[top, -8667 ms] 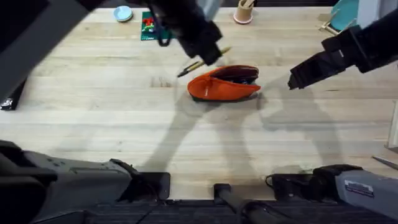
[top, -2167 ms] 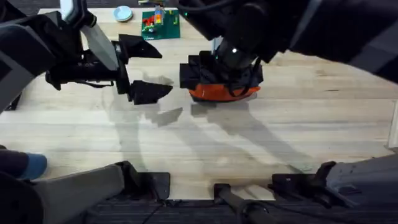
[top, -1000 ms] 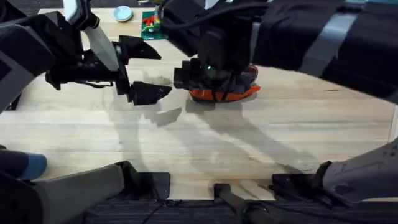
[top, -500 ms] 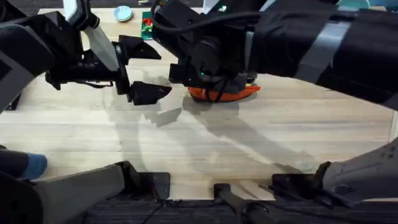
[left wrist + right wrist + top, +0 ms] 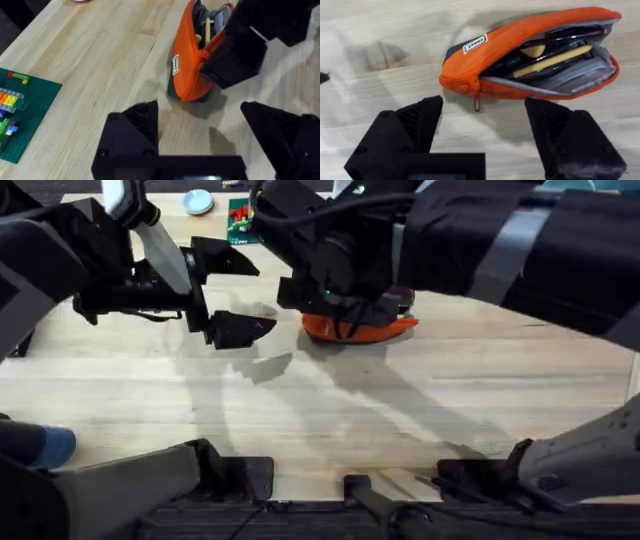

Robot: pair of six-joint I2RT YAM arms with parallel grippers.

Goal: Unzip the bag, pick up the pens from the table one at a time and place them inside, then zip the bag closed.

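Observation:
The orange bag (image 5: 520, 45) lies on the table (image 5: 400, 410) with its zipper open and its small red pull (image 5: 477, 104) hanging at one end. Inside it I see a yellowish pen (image 5: 555, 57) and a slim black pen (image 5: 570, 34). My right gripper (image 5: 485, 125) hovers open just above the bag's pull end, with nothing between its fingers. In the overhead view the right arm (image 5: 340, 260) covers most of the bag (image 5: 365, 330). My left gripper (image 5: 255, 293) stands open and empty to the left of the bag (image 5: 192, 65), apart from it.
A green brick baseplate (image 5: 238, 220) and a small round blue-and-white object (image 5: 198, 201) lie at the far edge, behind the left gripper. Bare wood stretches across the near half of the table.
The left gripper, which held the yellowish pen over the bag earlier, now stands open to the left. The right arm has come over the bag and shifted slightly left in the last second.

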